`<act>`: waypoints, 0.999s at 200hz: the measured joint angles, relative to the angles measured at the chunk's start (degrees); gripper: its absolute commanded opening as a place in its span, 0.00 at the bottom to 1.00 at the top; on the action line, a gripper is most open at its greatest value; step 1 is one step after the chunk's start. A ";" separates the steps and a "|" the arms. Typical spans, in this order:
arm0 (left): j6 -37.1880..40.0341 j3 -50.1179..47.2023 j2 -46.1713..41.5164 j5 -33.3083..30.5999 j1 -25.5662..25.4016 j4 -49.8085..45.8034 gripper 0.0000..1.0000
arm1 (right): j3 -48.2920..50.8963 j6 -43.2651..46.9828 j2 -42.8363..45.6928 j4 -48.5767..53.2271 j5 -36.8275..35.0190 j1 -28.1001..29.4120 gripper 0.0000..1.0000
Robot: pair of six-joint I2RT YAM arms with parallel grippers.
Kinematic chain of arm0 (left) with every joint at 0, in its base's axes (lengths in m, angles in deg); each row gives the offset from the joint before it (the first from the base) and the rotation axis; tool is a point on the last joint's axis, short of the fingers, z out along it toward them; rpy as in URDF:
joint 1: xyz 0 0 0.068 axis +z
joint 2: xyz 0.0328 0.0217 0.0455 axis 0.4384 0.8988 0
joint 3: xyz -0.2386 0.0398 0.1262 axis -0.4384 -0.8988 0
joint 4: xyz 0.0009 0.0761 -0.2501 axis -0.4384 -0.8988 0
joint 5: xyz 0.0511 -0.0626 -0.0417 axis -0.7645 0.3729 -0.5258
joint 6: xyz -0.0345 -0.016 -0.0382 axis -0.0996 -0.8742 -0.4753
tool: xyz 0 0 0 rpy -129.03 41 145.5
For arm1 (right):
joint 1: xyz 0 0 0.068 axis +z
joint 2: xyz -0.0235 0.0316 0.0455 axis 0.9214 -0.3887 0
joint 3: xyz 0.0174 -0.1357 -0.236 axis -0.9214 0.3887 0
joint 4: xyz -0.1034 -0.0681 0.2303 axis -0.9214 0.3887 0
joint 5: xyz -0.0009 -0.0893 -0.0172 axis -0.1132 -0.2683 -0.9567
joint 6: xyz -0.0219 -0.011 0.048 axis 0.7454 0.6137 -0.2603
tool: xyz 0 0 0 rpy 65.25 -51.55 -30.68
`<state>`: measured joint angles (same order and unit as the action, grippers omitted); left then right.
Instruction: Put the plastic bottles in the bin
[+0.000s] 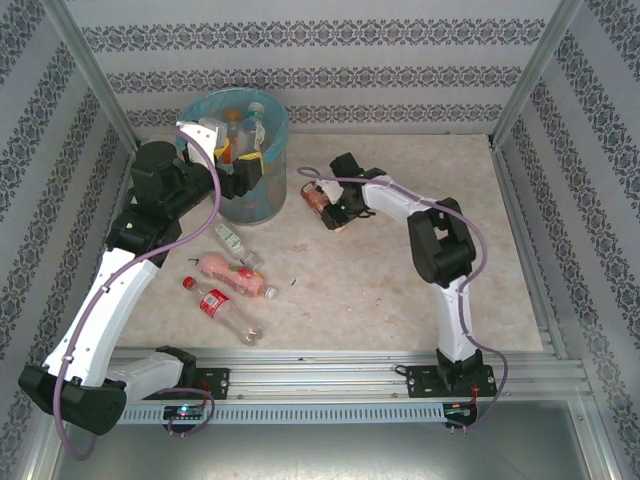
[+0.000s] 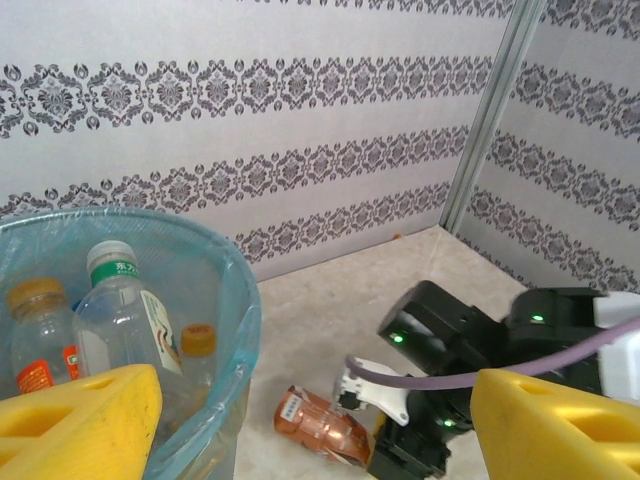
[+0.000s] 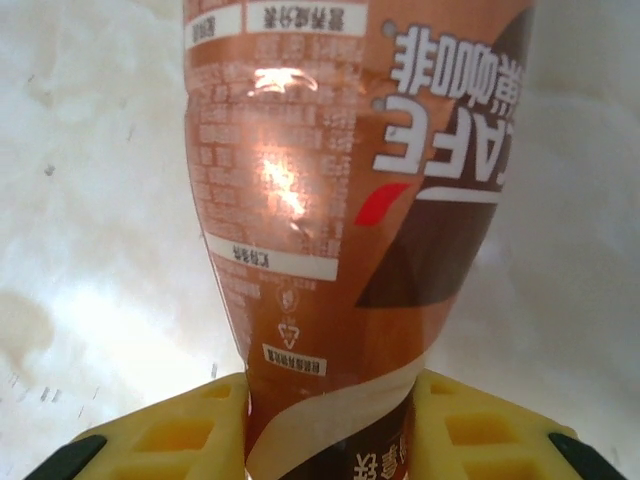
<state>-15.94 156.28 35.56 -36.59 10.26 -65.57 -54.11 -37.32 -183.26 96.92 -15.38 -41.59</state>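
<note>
A: Where is the right gripper (image 3: 328, 400)?

B: Its yellow pads are clamped on a brown plastic coffee bottle (image 3: 340, 200), which lies on the beige table (image 1: 380, 290) just right of the round light-blue bin (image 1: 255, 200).

A: And the left gripper (image 2: 315, 425)?

B: It hangs over the bin's near rim, fingers spread apart, holding nothing. Clear bottles (image 2: 120, 320) stand inside the bin.

A: Anything else on the table?

B: Near the bin lie a small clear bottle with a green label (image 1: 232, 238), a pink plastic bottle (image 1: 232, 270) and a clear bottle with a red label and cap (image 1: 220, 305).
</note>
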 measured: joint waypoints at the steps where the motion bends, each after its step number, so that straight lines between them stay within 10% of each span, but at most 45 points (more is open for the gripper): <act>1: -0.17 -0.07 0.00 0.02 0.00 0.15 0.84 | 0.52 -0.11 0.50 -0.15 0.00 -0.07 0.27; 99: -15.08 -3.06 4.92 12.41 0.00 13.29 0.97 | 24.44 -8.33 39.76 -14.49 4.28 2.05 0.24; 200: -25.33 -3.06 10.25 24.02 0.00 16.68 0.91 | 21.44 -9.31 45.03 -22.23 12.26 11.37 0.26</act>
<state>-41.27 153.22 45.81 -12.57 10.26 -48.90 -32.67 -46.64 -138.23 74.69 -3.12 -30.22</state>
